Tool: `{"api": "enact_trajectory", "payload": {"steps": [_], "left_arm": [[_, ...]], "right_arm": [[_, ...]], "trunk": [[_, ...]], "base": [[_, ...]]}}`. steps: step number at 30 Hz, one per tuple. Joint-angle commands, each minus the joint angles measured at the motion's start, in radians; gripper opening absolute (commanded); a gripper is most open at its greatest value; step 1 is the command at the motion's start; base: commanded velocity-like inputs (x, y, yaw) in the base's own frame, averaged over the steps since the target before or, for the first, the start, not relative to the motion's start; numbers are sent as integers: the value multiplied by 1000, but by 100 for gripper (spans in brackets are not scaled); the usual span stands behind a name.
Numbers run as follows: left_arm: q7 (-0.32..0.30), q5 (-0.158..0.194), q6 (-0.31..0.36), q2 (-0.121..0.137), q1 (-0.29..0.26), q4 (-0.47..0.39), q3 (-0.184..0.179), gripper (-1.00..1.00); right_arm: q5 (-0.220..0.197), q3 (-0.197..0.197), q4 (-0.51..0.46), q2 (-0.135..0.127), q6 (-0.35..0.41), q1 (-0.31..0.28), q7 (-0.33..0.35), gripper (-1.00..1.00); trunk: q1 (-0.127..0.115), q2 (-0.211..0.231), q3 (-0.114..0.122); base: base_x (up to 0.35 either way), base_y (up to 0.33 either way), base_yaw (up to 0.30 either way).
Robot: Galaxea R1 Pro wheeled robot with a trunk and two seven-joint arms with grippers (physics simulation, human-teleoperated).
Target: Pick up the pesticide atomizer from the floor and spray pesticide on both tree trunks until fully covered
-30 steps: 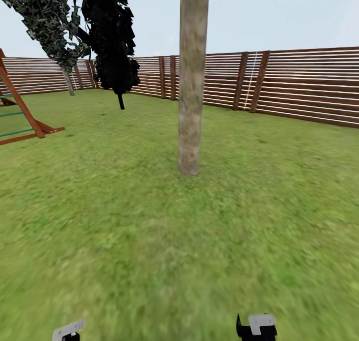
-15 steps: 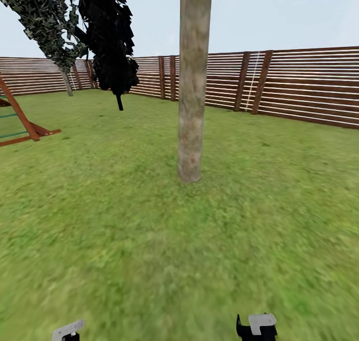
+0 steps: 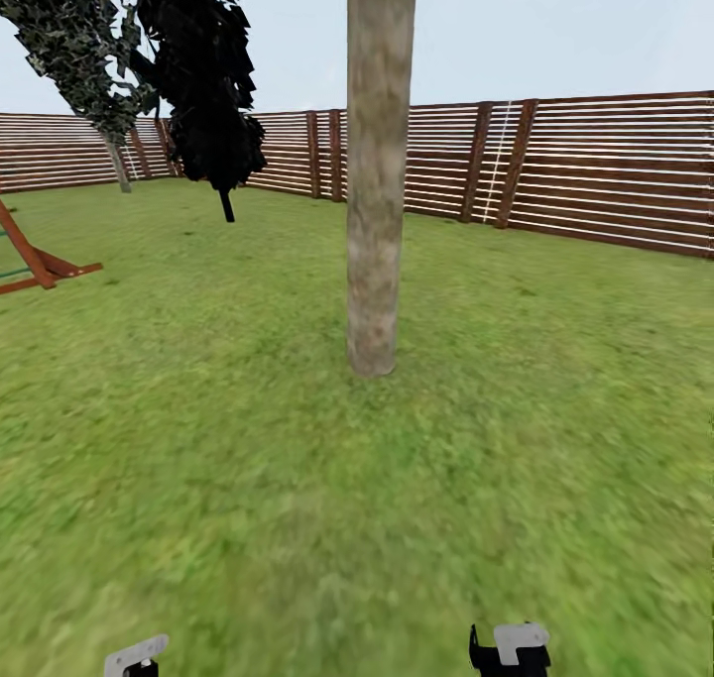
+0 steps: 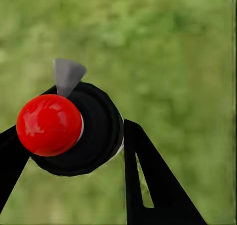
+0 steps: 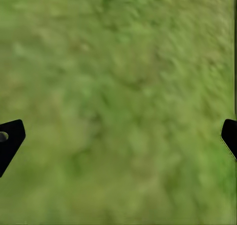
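Red-capped atomizer [image 4: 69, 128] sits clamped between the left gripper's [image 4: 74, 151] jaws; the right gripper's [image 5: 118, 136] jaws hang wide apart over grass [image 3: 198, 479]. Tree trunk [image 3: 377, 201] stands at twelve o'clock: close in squarely, then aim the nozzle at it before spraying.

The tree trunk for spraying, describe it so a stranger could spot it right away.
Start from the slatted wooden fence across the lawn; nearer, mid-grass, stands the tree trunk. It is a thick, bare, mottled grey-tan column, unlike the black narrow tree further left.

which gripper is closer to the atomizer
Left. The left gripper is clamped around the atomizer between its fingers; the right gripper hangs open over bare grass.
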Motion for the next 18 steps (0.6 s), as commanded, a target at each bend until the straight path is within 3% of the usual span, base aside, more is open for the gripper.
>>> {"api": "enact_trajectory", "payload": {"steps": [1, 7, 18], "left_arm": [[-1, -10, -4, 0, -1, 1, 8, -100], [-1, -10, -4, 0, -1, 1, 9, -100], [-1, -10, -4, 0, -1, 1, 8, -100]], "right_arm": [[10, -7, 1, 0, -2, -1, -5, 100], [10, -7, 1, 0, -2, -1, -5, 100], [10, -7, 1, 1, -2, -1, -5, 100]], "trunk": [[0, 0, -1], [0, 0, -1], [0, 0, -1]], "base": [[346, 0, -276], [345, -4, -276], [338, -53, -19]]}}
